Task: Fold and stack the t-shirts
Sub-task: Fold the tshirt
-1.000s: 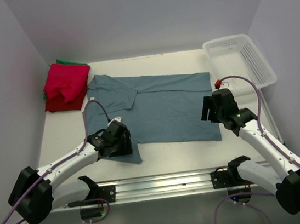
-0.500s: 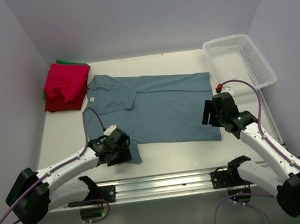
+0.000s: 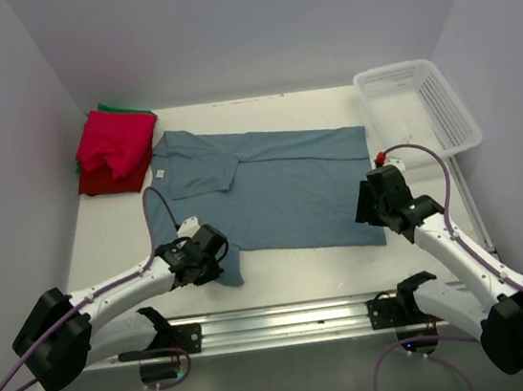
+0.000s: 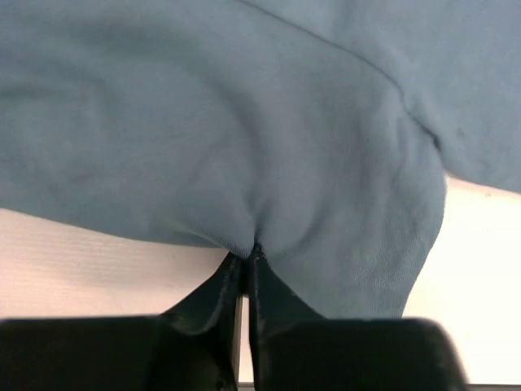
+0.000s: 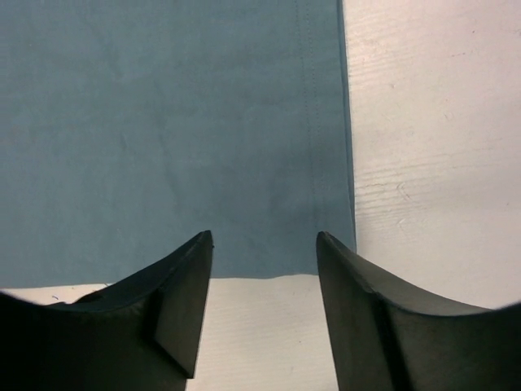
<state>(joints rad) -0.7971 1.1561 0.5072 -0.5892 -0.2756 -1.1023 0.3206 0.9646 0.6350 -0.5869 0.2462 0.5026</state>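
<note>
A dusty blue-grey t-shirt [image 3: 280, 188] lies spread flat across the table, collar to the left. My left gripper [image 3: 217, 253] is at its near left sleeve, and in the left wrist view the gripper [image 4: 247, 254] is shut on a pinched fold of that cloth [image 4: 244, 122]. My right gripper [image 3: 369, 206] hovers over the shirt's near right corner. In the right wrist view it [image 5: 264, 236] stands open, straddling the hem [image 5: 163, 122], with nothing between its fingers. Folded red t-shirts [image 3: 115, 147] are piled at the back left on a green one [image 3: 125, 107].
A white plastic mesh basket [image 3: 399, 69] stands at the back right, just beyond the right arm. Pale walls close in the left, right and back sides. A metal rail [image 3: 278, 321] with both arm bases runs along the near edge.
My left gripper slid toward the near edge and closed on the shirt's sleeve cloth. My right gripper dropped toward the near right corner, and its jaws narrowed a little.
</note>
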